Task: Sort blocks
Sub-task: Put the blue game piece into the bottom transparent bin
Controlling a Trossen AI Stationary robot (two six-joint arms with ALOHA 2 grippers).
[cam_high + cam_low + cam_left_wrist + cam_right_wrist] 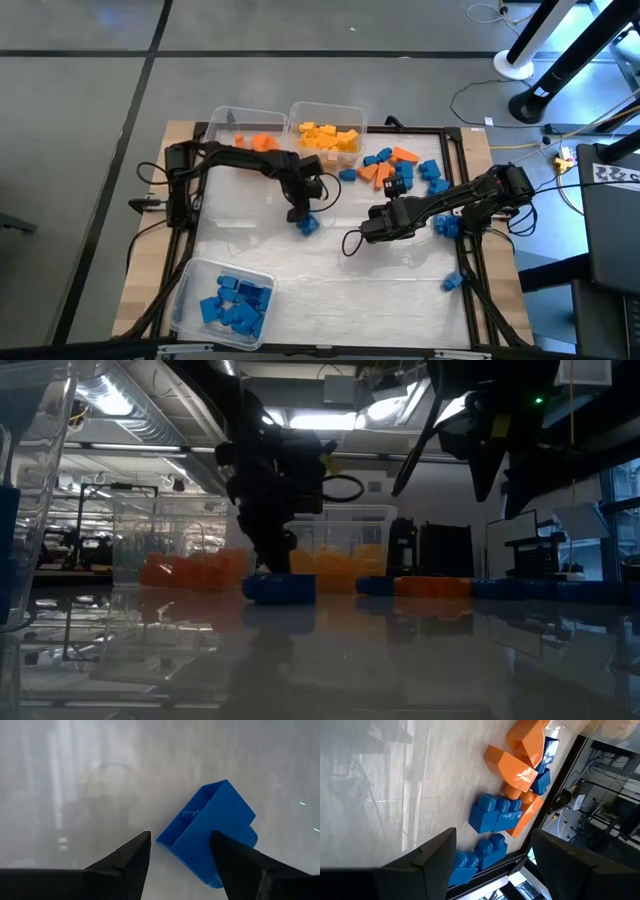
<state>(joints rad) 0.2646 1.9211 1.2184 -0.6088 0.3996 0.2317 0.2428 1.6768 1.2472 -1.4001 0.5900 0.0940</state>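
Observation:
My left gripper [180,837] is open, low over the middle of the table [300,213]. A blue block [210,830] lies on its side by its fingertips, hollow underside showing; it is also seen in the high view [308,226] and the low view [279,588]. My right gripper [494,831] is open and raised off the table right of centre [368,230], touching nothing. A loose pile of orange and blue blocks [400,170] lies near the far right; the right wrist view shows part of it [520,775]. My left gripper comes down from above with the blue block beside one finger [240,865], which covers the block's near corner [220,870]. Whether that finger touches the block, I cannot tell. The block rests on the table.
Two clear bins stand at the far edge, one with orange blocks [240,128], one with yellow blocks [328,135]. A third bin with blue blocks [225,300] sits at the near left. Stray blue blocks lie at the right [445,226] [455,282]. A black frame [460,150] borders the table.

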